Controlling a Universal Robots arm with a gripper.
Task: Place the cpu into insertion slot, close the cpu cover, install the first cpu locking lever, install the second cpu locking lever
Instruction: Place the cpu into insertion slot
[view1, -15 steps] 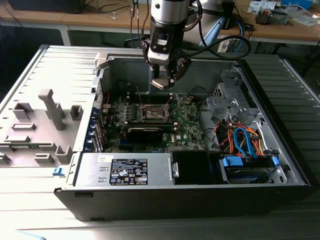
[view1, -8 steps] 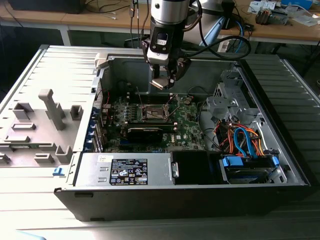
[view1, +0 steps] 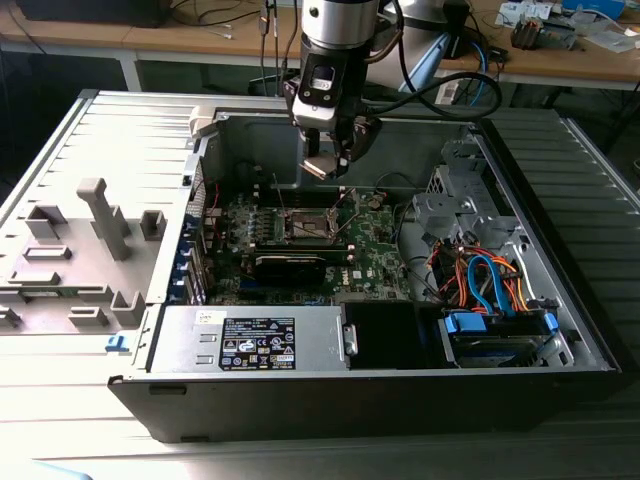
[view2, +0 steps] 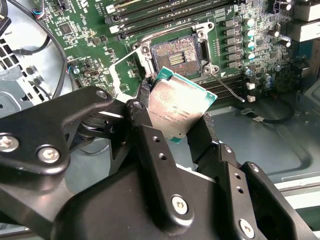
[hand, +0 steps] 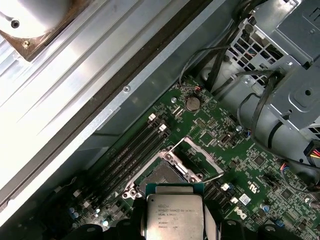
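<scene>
ribbed grey bench (view1: 590, 200), open computer case (view1: 300, 400)

**A:** What is closest?

**B:** A black gripper (view2: 176, 109). Its two fingers (view2: 150, 137) are clamped on opposite edges of the cpu (view2: 182, 102), a flat square chip with a grey metal top and a thin green rim. The chip is held tilted.

**A:** And behind it?

**B:** A green motherboard (view2: 75, 40). Just beyond the chip is the insertion slot (view2: 177, 54), a dark square in a silver frame, uncovered, with its fine contacts showing. The cpu cover (view2: 114, 77), a thin silver frame, is swung open beside the slot. A thin metal locking lever (view2: 227, 86) juts out from one corner of the slot.

**A:** Anything else?

**B:** Long memory slots (view2: 165, 10) run along the slot's far side. A black cable (view2: 35, 35) curves over the board's edge, and beside the board is the grey case floor (view2: 265, 130).
</scene>
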